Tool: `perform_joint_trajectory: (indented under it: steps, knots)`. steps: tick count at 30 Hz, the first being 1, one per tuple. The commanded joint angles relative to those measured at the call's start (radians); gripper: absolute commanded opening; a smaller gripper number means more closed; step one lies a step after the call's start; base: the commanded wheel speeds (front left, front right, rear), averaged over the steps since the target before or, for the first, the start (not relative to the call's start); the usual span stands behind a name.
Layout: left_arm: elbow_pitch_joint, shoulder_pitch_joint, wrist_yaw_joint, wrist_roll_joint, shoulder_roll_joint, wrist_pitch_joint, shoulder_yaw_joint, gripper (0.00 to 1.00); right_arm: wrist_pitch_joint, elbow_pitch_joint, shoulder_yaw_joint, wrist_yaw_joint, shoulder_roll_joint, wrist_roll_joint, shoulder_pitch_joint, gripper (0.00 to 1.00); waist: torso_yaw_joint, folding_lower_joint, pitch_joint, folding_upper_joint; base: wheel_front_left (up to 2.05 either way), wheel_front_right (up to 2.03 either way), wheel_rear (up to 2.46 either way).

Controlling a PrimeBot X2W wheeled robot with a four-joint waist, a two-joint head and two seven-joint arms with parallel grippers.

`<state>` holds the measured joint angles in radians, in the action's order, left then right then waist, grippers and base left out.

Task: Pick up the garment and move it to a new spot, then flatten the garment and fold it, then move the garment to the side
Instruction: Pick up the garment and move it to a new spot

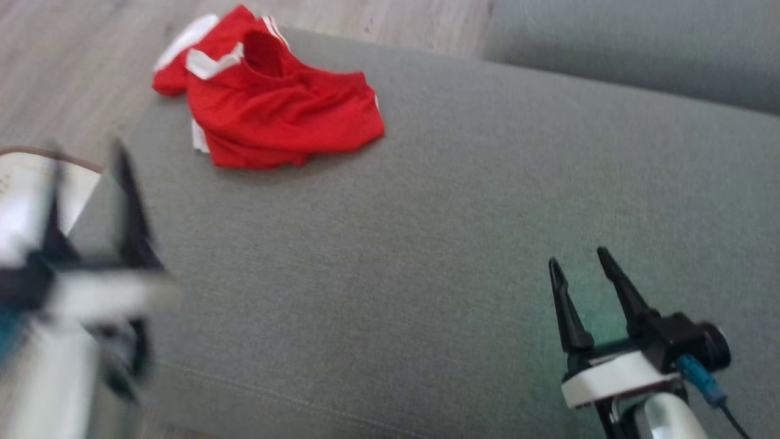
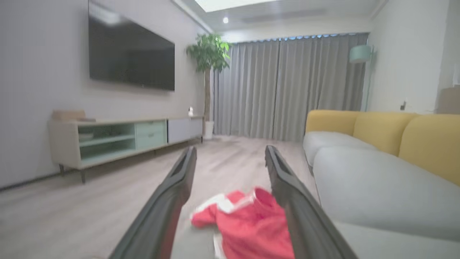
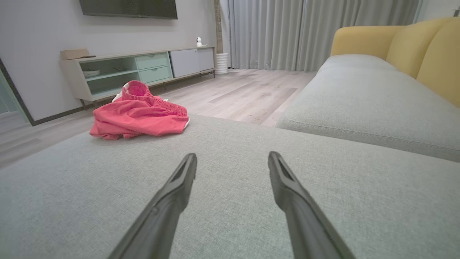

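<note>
Lying crumpled at the head view's upper left, the red garment sits on the grey sofa seat. Left pincer, lower left, and right pincer, lower right, gape wide, empty. Pick-up, flattening, folding, setting aside: all to come, I'd say.

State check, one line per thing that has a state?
red garment: crumpled at the seat cushion's edge, untouched
left gripper: jaws open, empty
right gripper: jaws open, empty
curtains: drawn shut
TV: screen dark
</note>
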<state>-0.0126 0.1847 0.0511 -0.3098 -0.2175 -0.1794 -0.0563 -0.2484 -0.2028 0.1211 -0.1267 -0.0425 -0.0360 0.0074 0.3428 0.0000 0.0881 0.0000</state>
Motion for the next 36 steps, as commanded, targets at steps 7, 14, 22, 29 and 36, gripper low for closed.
perform_joint_trajectory:
  steps: [7, 14, 22, 29, 36]
  knots:
    - [-0.026, 0.431, -0.053, -0.023, -0.234, 0.169, 0.136, 1.00, -0.005, 0.085, 0.019, -0.004, -0.008, 0.073, -0.107, 1.00, -0.103, 0.0000, 0.146, 0.0000, 0.00, 0.00, 0.00]
    - [-0.317, 0.704, -0.100, -0.046, -0.334, 0.330, 0.119, 1.00, 0.031, 0.157, 0.010, -0.004, -0.008, 0.128, -0.155, 1.00, -0.197, 0.0000, 0.283, 0.0000, 0.00, 0.00, 0.00]
    - [-0.574, 0.802, -0.125, -0.075, -0.323, 0.436, 0.076, 1.00, 0.054, 0.242, -0.028, -0.004, -0.008, 0.148, -0.150, 1.00, -0.247, 0.0000, 0.416, 0.0000, 0.00, 0.00, 0.00]
    - [-0.733, 0.858, -0.161, -0.105, -0.315, 0.449, 0.039, 1.00, 0.059, 0.276, -0.054, -0.004, -0.008, 0.155, -0.138, 1.00, -0.243, 0.0000, 0.480, 0.0000, 0.00, 0.00, 0.00]
    - [-0.871, 0.918, -0.145, -0.088, -0.318, 0.415, 0.014, 0.44, 0.061, 0.284, -0.058, -0.004, -0.008, 0.155, -0.146, 1.00, -0.238, 0.0000, 0.499, 0.0000, 0.00, 0.00, 0.00]
